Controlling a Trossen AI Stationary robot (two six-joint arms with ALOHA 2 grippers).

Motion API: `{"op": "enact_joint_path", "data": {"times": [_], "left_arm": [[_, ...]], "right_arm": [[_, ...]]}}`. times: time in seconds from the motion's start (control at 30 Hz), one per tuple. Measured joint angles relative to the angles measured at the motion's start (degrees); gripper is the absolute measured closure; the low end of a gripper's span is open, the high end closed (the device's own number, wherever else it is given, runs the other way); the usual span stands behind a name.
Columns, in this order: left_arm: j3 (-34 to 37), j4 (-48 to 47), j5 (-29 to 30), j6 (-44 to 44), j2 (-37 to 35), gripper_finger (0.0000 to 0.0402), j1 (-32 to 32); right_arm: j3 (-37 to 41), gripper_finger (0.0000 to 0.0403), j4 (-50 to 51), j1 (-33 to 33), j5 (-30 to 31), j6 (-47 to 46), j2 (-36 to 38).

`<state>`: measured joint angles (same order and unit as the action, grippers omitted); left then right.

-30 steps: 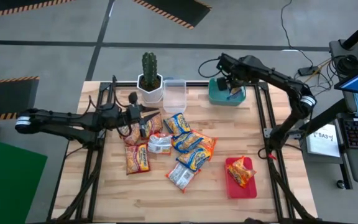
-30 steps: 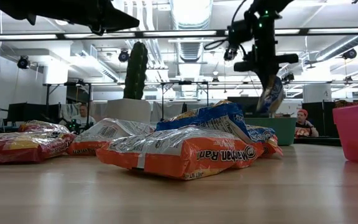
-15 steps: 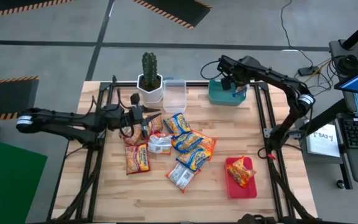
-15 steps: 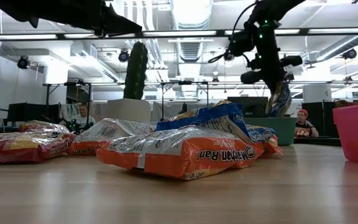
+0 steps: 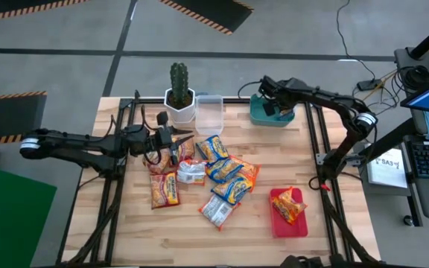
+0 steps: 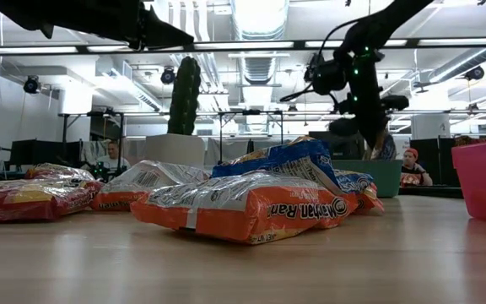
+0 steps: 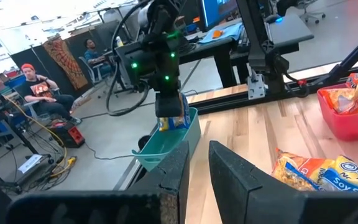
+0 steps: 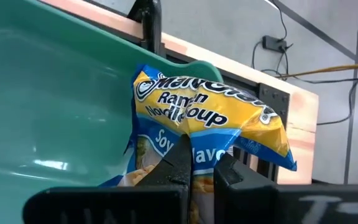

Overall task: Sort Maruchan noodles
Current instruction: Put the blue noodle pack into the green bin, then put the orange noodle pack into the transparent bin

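the right gripper (image 8: 201,167), upper right of the high view, has its jaws pinching a blue-and-yellow noodle packet (image 8: 211,121) inside the teal bin (image 5: 262,113). the left gripper (image 5: 176,139) hovers, jaws slightly apart and empty, over the packet pile (image 5: 218,175) mid-desk.

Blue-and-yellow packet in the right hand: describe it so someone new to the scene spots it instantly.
Find the teal bin at the table's far edge, right of the cactus. The right hand reaches down into it, shut on a blue-and-yellow noodle packet printed "Ramen Noodle Soup". It is the only packet at the bin; the others lie heaped mid-table or in the red tray.
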<state>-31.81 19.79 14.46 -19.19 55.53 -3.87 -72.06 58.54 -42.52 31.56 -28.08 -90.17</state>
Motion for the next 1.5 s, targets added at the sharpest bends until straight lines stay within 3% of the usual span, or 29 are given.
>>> {"op": "enact_joint_path", "data": {"times": [0.37,0.73,1.03,1.23,1.37,1.5], "left_arm": [[0.02,-0.06,0.0,0.14,0.0,0.0357,0.01],[0.02,0.0,0.0,0.18,0.0,0.0357,0.01],[0.02,-1.39,0.0,2.67,0.0,0.0357,0.01],[0.02,-5.5,0.15,7.43,0.0,0.0357,0.01],[0.04,-7.44,0.11,11.16,0.0,0.0357,0.06],[0.04,-10.86,0.07,14.73,0.0,0.0357,0.05]], "right_arm": [[5.9,0.0374,-9.57,0.0,0.03,2.17,-0.02],[7.51,0.0274,-10.14,0.0,-0.07,2.47,0.04],[2.26,0.0218,-3.59,1.53,-0.57,1.14,3.77],[1.65,0.0212,-4.21,6.84,-4.93,-0.88,10.29],[2.7,0.0212,-6.09,13.99,-4.69,-1.96,14.74],[6.79,0.0212,-14.32,23.0,-4.56,-1.88,18.18]]}}
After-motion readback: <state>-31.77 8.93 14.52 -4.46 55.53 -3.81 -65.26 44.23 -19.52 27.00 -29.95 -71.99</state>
